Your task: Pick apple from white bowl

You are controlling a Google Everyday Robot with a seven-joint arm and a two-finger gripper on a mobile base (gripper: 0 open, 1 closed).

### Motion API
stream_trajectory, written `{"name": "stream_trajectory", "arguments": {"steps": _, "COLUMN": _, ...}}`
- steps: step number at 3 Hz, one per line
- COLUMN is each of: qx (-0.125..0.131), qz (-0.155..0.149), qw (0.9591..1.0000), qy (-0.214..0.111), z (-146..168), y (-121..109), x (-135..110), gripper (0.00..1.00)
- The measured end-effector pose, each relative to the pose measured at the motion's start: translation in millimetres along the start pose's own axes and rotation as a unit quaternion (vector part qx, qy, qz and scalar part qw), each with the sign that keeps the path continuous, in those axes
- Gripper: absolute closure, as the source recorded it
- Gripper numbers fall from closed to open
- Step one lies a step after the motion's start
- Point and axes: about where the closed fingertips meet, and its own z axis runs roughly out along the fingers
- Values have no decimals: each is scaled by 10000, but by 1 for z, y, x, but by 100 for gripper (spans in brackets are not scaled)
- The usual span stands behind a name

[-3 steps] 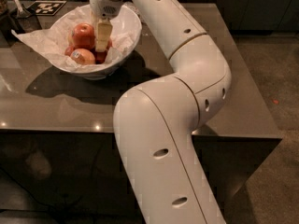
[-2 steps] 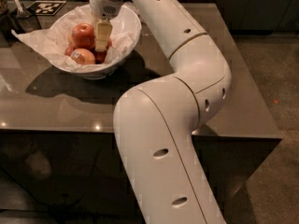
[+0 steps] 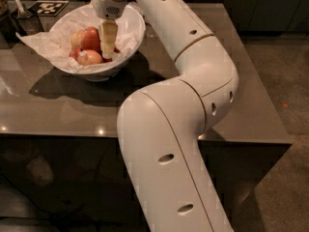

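Nearest the camera is the big white jointed robot arm (image 3: 164, 144), and it's basically in the same pose as a second ago. The elbow hasn't moved and nothing has lifted. My read is that it's still busy with its claw in the bowl, so the pick itself isn't done yet.

Beyond the arm is the dark glossy tabletop (image 3: 58, 110). On it sits the large round white bowl (image 3: 112, 66), lined with crumpled white tissue paper (image 3: 36, 40) that spills over the left rim.

The cream-padded two-finger gripper (image 3: 107, 52) points down at a slant into the bowl, right of centre, its tip down among the fruit. It's touching or just beside the right flank of the glossy deep red apple (image 3: 91, 37), which is still sitting in the bowl. I honestly can't tell how wide the claw is, or whether it has a grip on the apple, since it's edge-on from here.

A paler yellow-orange apple (image 3: 89, 58) sits just in front of the red one. At the back edge of the table there's a black-and-white square marker (image 3: 47, 7).
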Motion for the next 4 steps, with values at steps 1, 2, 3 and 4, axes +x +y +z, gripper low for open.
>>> {"name": "stream_trajectory", "arguments": {"steps": 1, "qx": 30, "qz": -22, "qw": 10000, "qy": 7, "z": 2, "y": -2, "x": -7, "gripper": 0}}
{"name": "stream_trajectory", "arguments": {"steps": 2, "qx": 13, "qz": -41, "qw": 10000, "qy": 60, "z": 6, "y": -2, "x": -12, "gripper": 0}}
{"name": "stream_trajectory", "arguments": {"steps": 3, "qx": -1, "qz": -71, "qw": 9996, "qy": 262, "z": 11, "y": -2, "x": -15, "gripper": 0}}
{"name": "stream_trajectory", "arguments": {"steps": 4, "qx": -1, "qz": -71, "qw": 9996, "qy": 262, "z": 11, "y": -2, "x": -15, "gripper": 4}}
